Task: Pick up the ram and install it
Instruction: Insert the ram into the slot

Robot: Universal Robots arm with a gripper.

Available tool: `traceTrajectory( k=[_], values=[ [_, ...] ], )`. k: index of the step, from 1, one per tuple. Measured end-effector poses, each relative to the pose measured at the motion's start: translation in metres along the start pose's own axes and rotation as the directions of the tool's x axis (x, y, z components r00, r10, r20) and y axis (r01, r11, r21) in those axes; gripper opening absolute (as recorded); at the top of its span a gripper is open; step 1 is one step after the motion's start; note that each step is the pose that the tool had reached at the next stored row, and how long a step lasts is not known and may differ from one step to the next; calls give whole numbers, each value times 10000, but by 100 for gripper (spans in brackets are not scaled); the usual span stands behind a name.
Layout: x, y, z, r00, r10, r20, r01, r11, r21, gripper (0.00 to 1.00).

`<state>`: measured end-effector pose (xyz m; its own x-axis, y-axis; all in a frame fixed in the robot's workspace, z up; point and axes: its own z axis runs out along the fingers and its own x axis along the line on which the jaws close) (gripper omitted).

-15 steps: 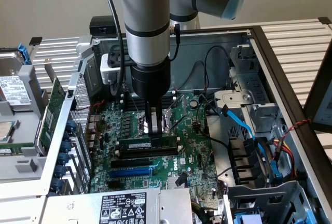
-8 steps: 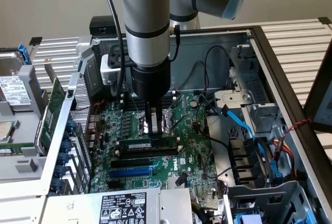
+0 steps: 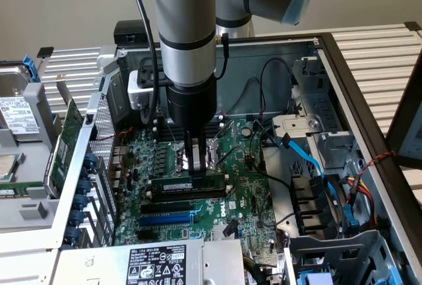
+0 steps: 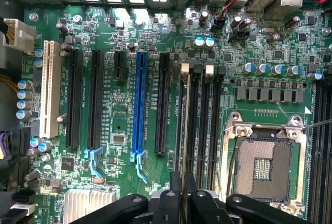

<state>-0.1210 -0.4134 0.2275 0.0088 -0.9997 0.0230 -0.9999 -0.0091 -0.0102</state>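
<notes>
We find the gripper (image 3: 192, 165) low over the board, its two dark fingers (image 4: 175, 193) pinched almost together on the thin top edge of the ram (image 3: 191, 185), so we read it as closed on the stick at about mid-length. The ram stands upright on its long edge in the memory slot (image 4: 182, 130) nearest the expansion slots. Two empty black memory slots (image 3: 184, 196) and a blue expansion slot (image 3: 165, 219) lie just beside it on the motherboard (image 3: 247, 186), inside the open computer case (image 3: 369, 120). We cannot tell whether the stick is fully down, nor whether the white end latches (image 4: 185, 68) have closed on it. We judge the step in hand to be the seating. To do it well, we would hold the card square to the board, with its lower edge inside the slot along its whole length. We would push straight down and evenly, so that neither end dips first. Any lean towards the socket or the neighbouring slots could jam the contacts or flex the board, and a grip off-centre would rock the stick. Its long axis runs across the exterior view from left to right, parallel to the neighbouring slots and tipped slightly up towards that view's right. The contact edge points down into the slot, and the face with the chips and the small white label is turned towards the exterior camera.
</notes>
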Motion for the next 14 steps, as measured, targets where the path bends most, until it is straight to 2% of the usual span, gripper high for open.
traceTrajectory(
  k=[14],
  values=[
    [-1,8,19,10000,0,1,0,10000,1,14]
  ],
)
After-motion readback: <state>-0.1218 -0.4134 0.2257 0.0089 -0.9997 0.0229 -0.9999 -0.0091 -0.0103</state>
